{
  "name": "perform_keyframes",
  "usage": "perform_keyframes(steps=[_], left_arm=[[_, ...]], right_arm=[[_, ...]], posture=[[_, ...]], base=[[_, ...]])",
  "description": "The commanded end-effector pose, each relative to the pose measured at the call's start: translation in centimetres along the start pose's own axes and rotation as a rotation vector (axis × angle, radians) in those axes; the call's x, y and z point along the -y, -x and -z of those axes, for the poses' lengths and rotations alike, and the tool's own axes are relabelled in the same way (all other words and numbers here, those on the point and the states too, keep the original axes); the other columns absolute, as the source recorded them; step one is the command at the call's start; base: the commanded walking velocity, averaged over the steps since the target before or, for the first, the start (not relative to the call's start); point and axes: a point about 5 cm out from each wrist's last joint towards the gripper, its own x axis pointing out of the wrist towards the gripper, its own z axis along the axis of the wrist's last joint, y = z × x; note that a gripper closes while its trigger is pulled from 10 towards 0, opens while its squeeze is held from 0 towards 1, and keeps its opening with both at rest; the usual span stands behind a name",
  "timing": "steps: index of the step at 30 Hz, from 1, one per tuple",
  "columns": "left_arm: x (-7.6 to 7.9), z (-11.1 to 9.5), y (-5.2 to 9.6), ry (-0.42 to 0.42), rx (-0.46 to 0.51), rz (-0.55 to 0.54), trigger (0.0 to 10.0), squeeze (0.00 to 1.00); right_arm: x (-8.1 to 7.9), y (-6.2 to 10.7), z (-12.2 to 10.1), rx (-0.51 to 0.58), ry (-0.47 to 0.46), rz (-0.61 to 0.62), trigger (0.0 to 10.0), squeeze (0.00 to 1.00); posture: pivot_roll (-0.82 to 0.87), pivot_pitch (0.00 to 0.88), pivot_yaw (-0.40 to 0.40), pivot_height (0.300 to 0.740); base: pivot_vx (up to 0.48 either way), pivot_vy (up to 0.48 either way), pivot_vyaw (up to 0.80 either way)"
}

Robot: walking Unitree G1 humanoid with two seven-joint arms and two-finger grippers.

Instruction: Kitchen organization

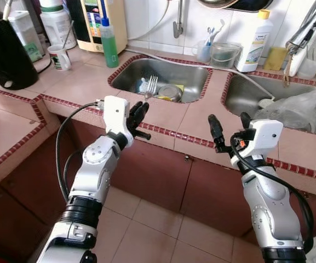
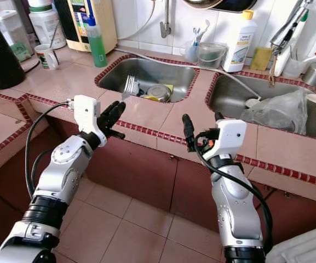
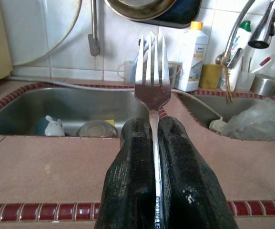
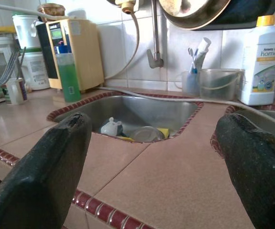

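My left gripper (image 1: 138,112) is shut on a silver fork (image 3: 151,86), tines up, held over the front edge of the tiled counter (image 1: 168,118) just before the left sink (image 1: 163,74). The fork's tines (image 1: 151,85) stick out above the fingers (image 3: 127,181). That sink holds a round metal lid (image 1: 170,92), a yellow sponge and a small white item. My right gripper (image 1: 228,125) stands open over the counter's front edge, between the two sinks, with nothing between its fingers (image 4: 51,167).
The right sink (image 1: 267,96) holds a crumpled clear plastic bag (image 1: 297,109). A green bottle (image 1: 109,44), a white mug (image 1: 59,57) and a black kettle (image 1: 4,52) stand at the left. A white detergent bottle (image 1: 254,41) and clear tub (image 1: 224,55) line the back wall.
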Motion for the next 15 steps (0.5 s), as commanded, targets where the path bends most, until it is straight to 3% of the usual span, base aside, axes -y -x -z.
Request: perform_keyframes(steps=[1, 5, 12, 15], left_arm=[[-0.08, -0.3, -0.3, -0.001, -0.002, -0.003, 10.0, 0.0], [-0.18, -0.29, -0.39, 0.008, -0.009, -0.014, 10.0, 0.0], [-0.2, -0.13, -0.42, 0.009, -0.018, -0.014, 10.0, 0.0], [-0.16, -0.03, -0.39, 0.01, -0.021, -0.009, 10.0, 0.0]], right_arm=[[0.11, -0.09, 0.0, -0.01, 0.007, 0.004, 10.0, 0.0], [0.16, -0.04, -0.16, 0.001, 0.0, 0.005, 10.0, 0.0], [0.2, -0.05, -0.18, 0.003, 0.005, 0.006, 10.0, 0.0], [0.14, -0.02, -0.23, 0.007, 0.005, 0.006, 10.0, 0.0]], posture=[[-0.1, 0.0, 0.028, 0.74], [-0.1, 0.0, 0.027, 0.74], [-0.11, 0.0, 0.03, 0.74], [-0.11, 0.0, 0.031, 0.74]], base=[[0.0, 0.0, -0.77], [0.0, 0.0, -0.77], [0.0, 0.0, 0.0], [0.249, 0.0, 0.0]])
